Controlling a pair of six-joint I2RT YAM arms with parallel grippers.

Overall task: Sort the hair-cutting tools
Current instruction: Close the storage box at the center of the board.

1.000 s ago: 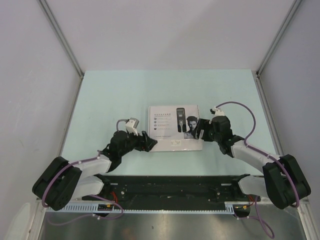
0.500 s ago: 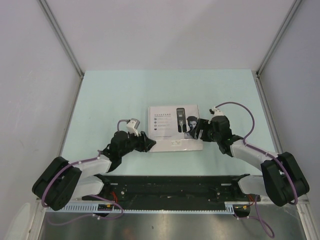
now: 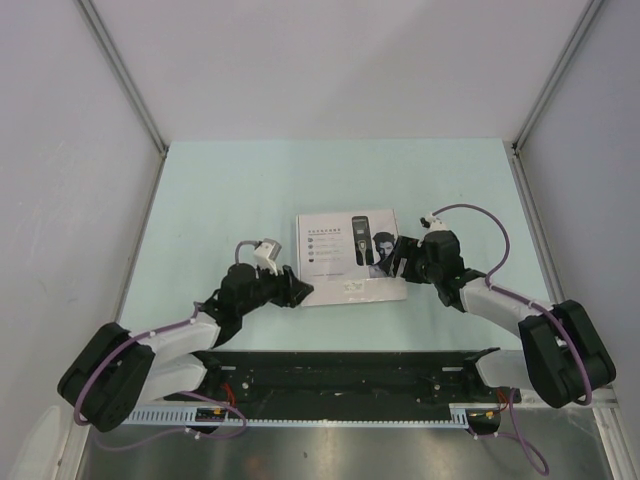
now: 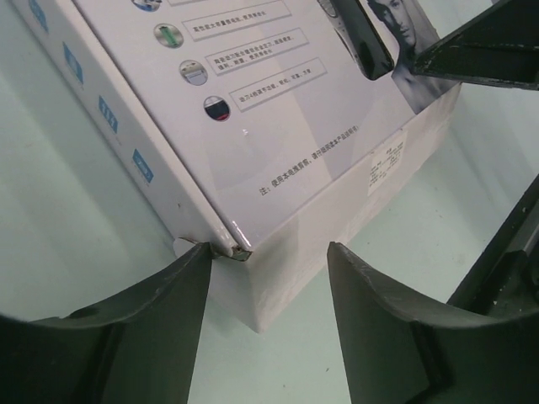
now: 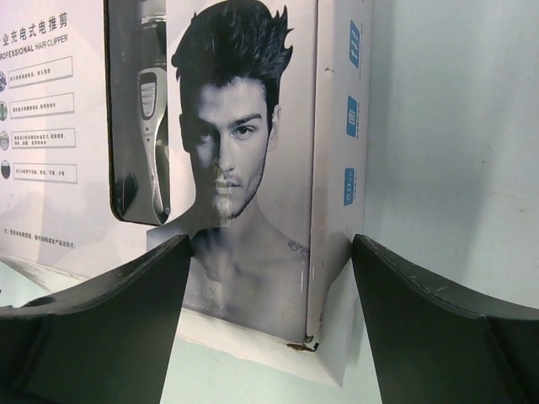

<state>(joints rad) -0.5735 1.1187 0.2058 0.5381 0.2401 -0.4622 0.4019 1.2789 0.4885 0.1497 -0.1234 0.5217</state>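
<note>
Lid (image 5: 253, 126) lettering "ROFESSIONAL HAIR CLIPPER" ahead of right gripper (image 5: 269, 246)

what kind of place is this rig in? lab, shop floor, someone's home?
Most likely a lab robot cell, not a home: a pale green table walled by plain white panels on metal posts, left arm and right arm bolted at its near edge, one printed clipper box on it.

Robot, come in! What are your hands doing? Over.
Left gripper open, straddling the white box's near-left corner. Right gripper open at its near-right corner. Lid shut, a hair clipper in view through its window. Nothing in the way.
</note>
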